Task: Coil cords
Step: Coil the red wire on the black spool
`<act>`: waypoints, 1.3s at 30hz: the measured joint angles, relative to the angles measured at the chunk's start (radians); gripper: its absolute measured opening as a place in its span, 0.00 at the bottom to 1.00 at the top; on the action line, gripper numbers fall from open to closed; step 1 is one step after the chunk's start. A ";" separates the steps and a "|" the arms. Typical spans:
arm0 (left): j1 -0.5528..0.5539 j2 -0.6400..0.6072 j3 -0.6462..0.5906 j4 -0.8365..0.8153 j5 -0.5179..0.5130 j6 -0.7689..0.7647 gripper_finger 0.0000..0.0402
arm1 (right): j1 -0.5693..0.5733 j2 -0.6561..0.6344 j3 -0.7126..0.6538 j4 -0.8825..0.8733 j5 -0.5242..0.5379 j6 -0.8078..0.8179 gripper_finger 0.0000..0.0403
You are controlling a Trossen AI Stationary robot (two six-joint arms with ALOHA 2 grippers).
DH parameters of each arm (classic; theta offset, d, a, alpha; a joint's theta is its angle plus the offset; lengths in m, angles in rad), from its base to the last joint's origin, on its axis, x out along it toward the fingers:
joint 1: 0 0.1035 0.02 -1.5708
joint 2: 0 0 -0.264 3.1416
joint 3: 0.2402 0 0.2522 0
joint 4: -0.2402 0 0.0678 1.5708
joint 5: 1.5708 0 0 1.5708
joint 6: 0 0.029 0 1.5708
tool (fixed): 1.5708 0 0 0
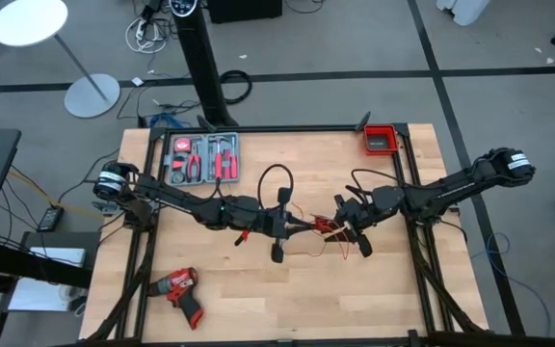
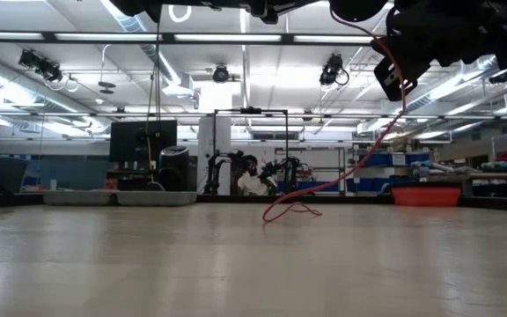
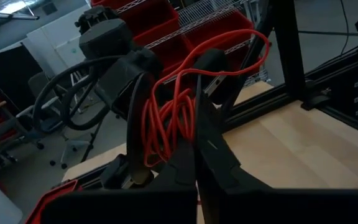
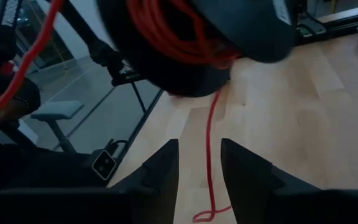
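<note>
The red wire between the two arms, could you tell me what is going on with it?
The two arms meet over the middle of the table. The left gripper is shut on a bundle of loops of the red wire, held above the table. The right gripper is open right next to it, holding nothing. A loose tail of the wire hangs down and curls on the table top. The black cables looping up from the arms are their own.

Red wire point(image 4: 173, 31) coil cut off by right wrist pic's edge; black cable point(image 1: 276, 178) end hidden.
</note>
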 joint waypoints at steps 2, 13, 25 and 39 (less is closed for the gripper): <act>0.000 0.000 0.000 0.002 -0.005 0.014 0.00 | 0.000 0.000 0.000 -0.004 0.018 0.007 0.30; 0.000 0.000 0.000 0.004 -0.021 0.019 0.00 | 0.014 0.069 0.000 0.019 0.053 0.005 0.27; -0.012 0.000 0.000 0.096 0.042 -0.029 0.00 | 0.013 0.069 0.000 0.006 0.047 -0.056 0.03; -0.047 0.000 0.001 0.142 0.138 -0.099 0.00 | -0.083 0.069 0.000 -0.212 0.181 -0.091 0.01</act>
